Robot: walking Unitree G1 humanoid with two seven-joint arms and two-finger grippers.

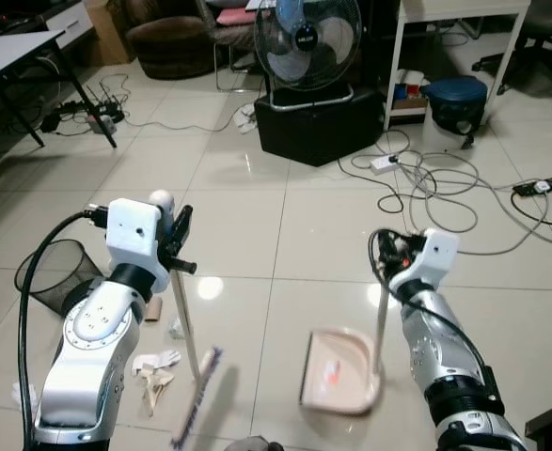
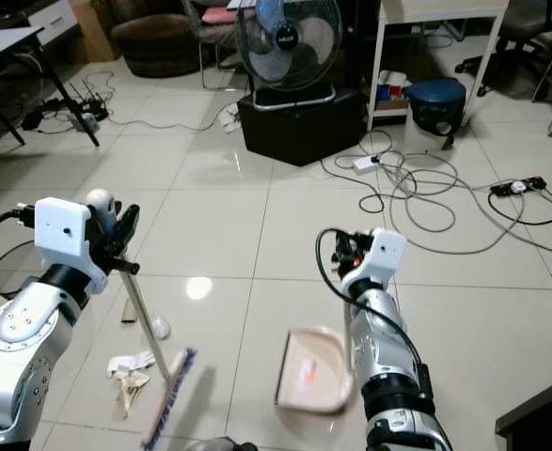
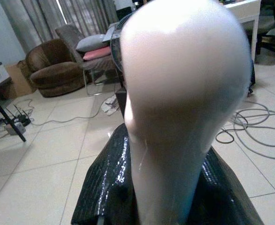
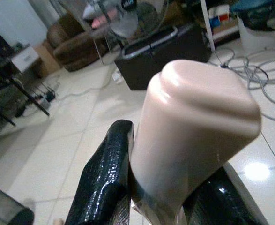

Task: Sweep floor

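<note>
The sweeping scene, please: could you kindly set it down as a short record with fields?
left gripper: shut on broom handle
broom head: on the tiles, angled towards the dustpan
right gripper: shut on dustpan handle
dustpan: resting on the floor
litter: crumpled paper scraps left of the broom
wire bin: tipped on its side at far left

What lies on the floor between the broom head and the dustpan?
Bare tile, in both eye views: nothing lies between the broom head and the dustpan. The crumpled paper scraps sit on the broom's other side.
</note>
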